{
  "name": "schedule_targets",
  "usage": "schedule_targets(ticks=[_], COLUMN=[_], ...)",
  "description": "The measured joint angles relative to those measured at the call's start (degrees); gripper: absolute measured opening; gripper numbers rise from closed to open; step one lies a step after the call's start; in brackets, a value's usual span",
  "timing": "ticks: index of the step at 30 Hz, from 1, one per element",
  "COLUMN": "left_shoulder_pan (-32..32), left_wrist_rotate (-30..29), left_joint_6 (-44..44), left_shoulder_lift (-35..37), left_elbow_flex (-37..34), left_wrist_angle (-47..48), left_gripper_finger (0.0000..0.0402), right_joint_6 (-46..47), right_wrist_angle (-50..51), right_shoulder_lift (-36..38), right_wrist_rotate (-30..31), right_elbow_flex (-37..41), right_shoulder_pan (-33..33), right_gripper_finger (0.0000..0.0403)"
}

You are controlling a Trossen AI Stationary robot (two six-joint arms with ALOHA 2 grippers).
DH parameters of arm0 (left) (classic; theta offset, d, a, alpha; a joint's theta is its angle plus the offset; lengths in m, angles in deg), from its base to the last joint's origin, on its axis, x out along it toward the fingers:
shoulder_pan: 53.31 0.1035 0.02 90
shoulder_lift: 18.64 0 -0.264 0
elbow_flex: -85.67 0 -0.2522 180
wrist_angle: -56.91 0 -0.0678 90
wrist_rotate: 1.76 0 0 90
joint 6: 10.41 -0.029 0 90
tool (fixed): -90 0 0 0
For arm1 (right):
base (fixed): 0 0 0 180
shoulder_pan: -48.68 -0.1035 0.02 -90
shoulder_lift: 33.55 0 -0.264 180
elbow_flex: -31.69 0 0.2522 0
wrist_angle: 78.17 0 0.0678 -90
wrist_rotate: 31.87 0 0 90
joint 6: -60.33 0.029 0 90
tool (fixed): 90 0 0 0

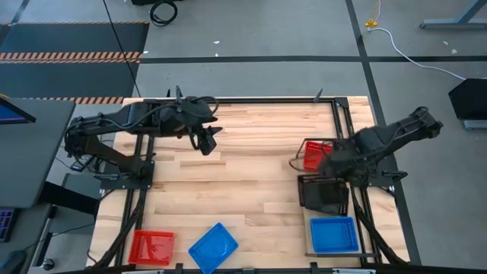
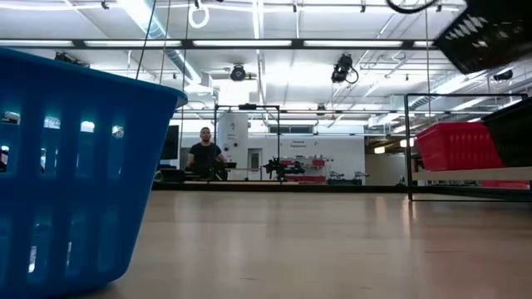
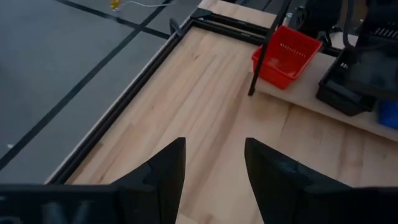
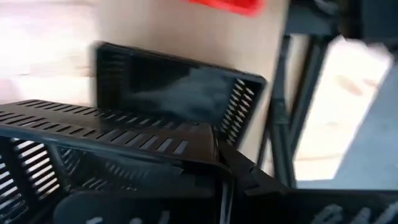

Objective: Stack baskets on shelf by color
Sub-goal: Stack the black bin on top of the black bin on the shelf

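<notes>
Closest to the low camera stands 1 blue basket (image 2: 71, 166), so near that its left side is cut off; its plastic wall has rows of slots, and from above this blue basket (image 1: 213, 247) lies turned diagonally at the near edge of the planked table (image 1: 243, 175), beside a red basket (image 1: 151, 246). On the right, the shelf (image 1: 358, 228), a pale board in a thin black wire frame, runs its long axis from far to near. It carries a red basket (image 1: 313, 154) at the far end, a black basket (image 1: 321, 194) in the middle and a blue basket (image 1: 334, 234) at the near end. Right gripper (image 4: 217, 162) is clamped on the rim of a second black basket (image 4: 106, 149) just above the shelf's black one; this part is blurred. Left gripper (image 3: 214, 171) hovers over bare wood, fingers apart.
</notes>
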Motion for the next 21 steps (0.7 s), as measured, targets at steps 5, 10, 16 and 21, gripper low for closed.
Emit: schedule_targets(ticks=[5, 10, 16, 21], left_shoulder_pan=[0.27, 0.2, 0.03, 0.0], left_wrist_rotate=[2.73, 5.17, 5.23, 5.27], left_joint_6=[-0.51, -0.36, 0.18, 2.42], left_shoulder_lift=[0.0, 0.0, 0.0, 0.0], left_elbow_flex=[0.0, 0.0, 0.0, 0.0], left_wrist_angle=[0.16, 0.34, 0.36, 0.36], left_gripper_finger=[0.0172, 0.0172, 0.0172, 0.0172], right_joint_6=[8.84, 13.73, 14.92, 15.32], right_wrist_angle=[-0.09, -0.05, -1.82, -6.26], right_shoulder_lift=[-0.01, 0.35, 0.96, 1.06], right_wrist_rotate=[-1.12, -0.22, -0.52, -0.71], right_elbow_flex=[4.72, 7.69, 10.93, 14.09], right_shoulder_pan=[-5.5, -8.38, -8.87, -8.82], right_gripper_finger=[0.001, 0.0012, 0.0013, 0.0029])
